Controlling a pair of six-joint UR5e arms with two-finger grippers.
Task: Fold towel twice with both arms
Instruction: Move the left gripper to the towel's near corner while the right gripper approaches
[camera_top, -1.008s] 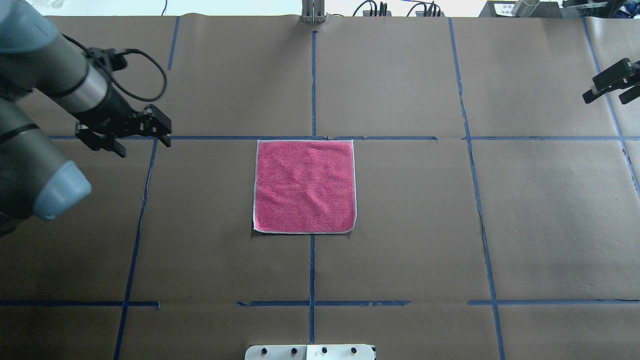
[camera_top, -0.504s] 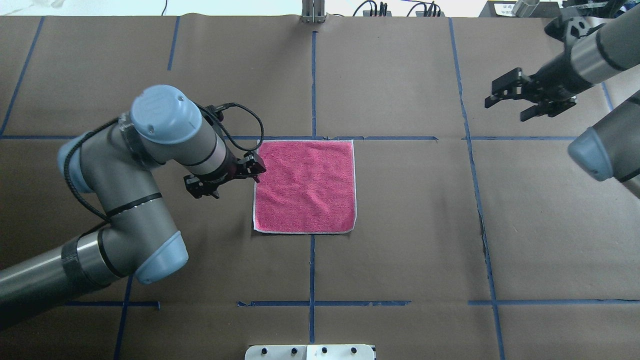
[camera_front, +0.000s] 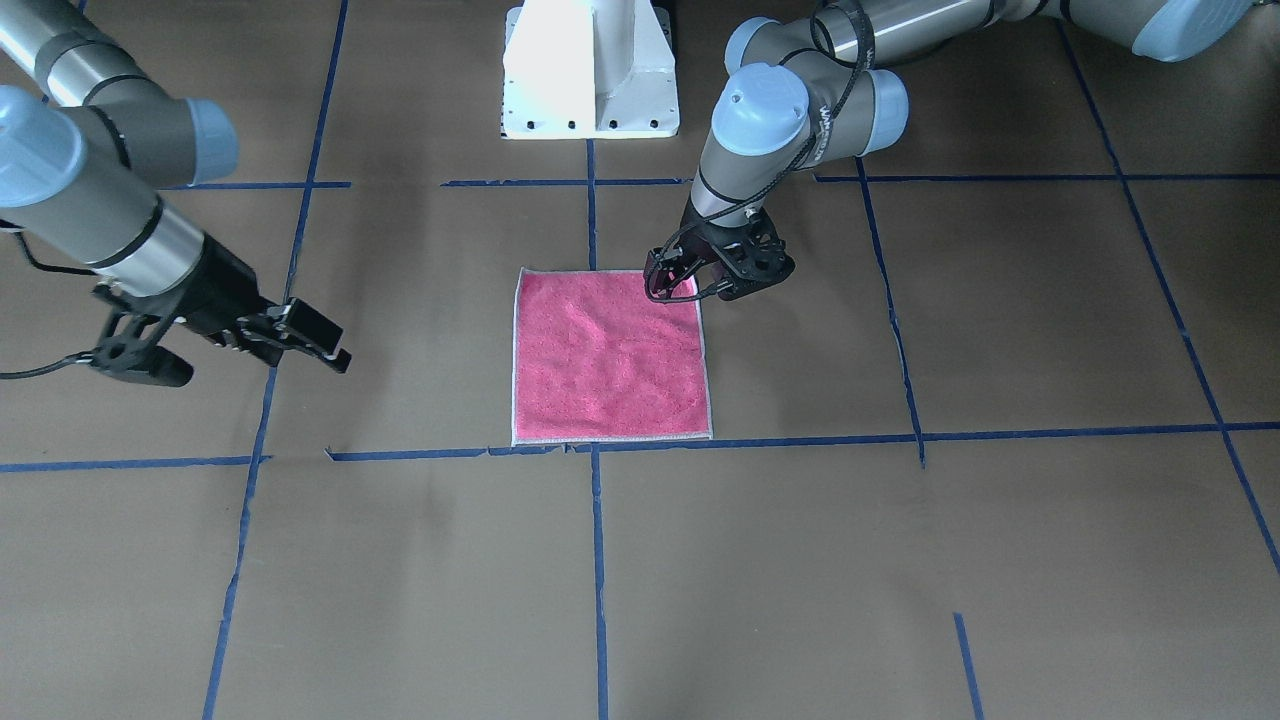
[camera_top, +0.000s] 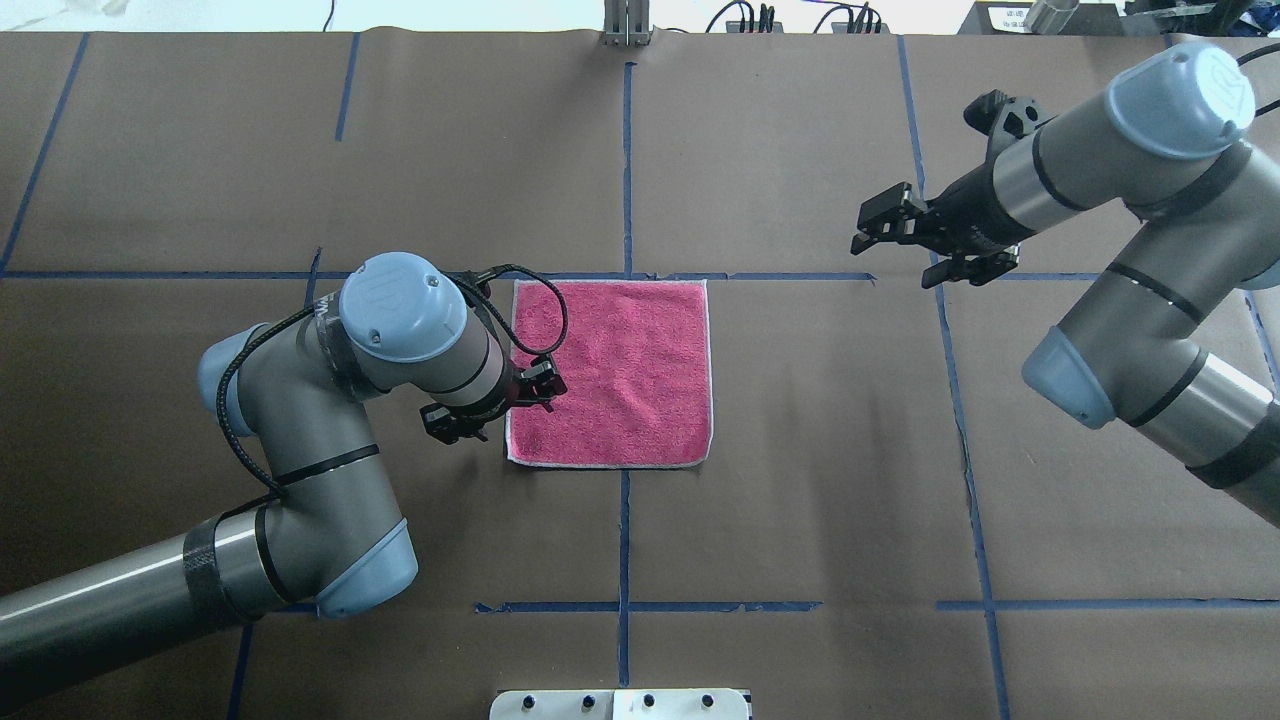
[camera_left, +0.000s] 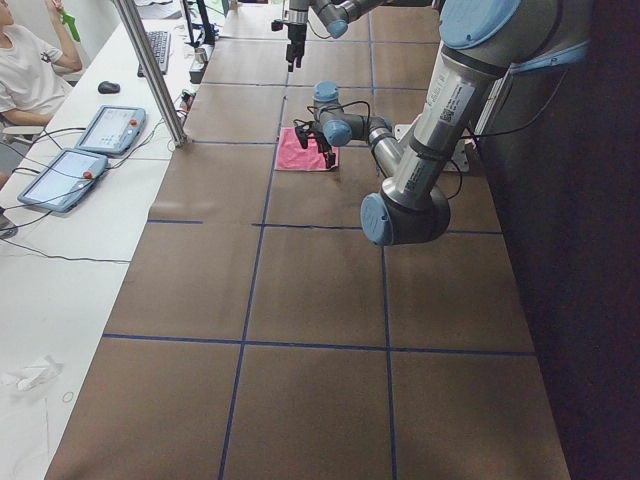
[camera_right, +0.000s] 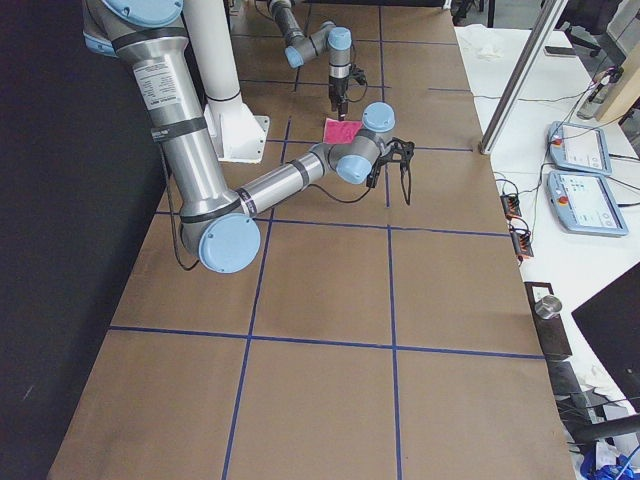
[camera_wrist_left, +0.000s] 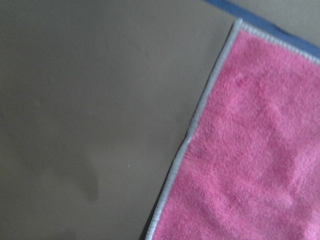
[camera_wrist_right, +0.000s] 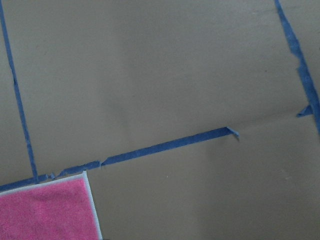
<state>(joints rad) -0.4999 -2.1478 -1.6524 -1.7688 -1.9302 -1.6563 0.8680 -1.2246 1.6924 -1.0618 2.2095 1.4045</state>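
Note:
The towel (camera_top: 620, 370) lies flat on the brown table, pink-red face up, with a whitish border; it also shows in the front view (camera_front: 605, 365). My left gripper (camera_top: 497, 408) is open and held low over the towel's left edge, near its near-left corner; it also shows in the front view (camera_front: 715, 280). The left wrist view shows that edge (camera_wrist_left: 195, 125) close up, with no fingers in frame. My right gripper (camera_top: 895, 252) is open and empty, above the table to the right of the towel's far-right corner. The right wrist view shows that corner (camera_wrist_right: 45, 210).
Blue tape lines (camera_top: 625, 170) mark a grid on the brown paper. The white pedestal base (camera_front: 590, 70) stands at the robot's side. A metal post (camera_left: 150, 75) and a desk with tablets (camera_left: 75, 160) are beyond the far edge, with a person (camera_left: 25, 70) seated there.
My left arm swung in from the left to the towel's left edge, then slid toward its near corner. My right arm came in from the right toward the towel. The towel has not moved.

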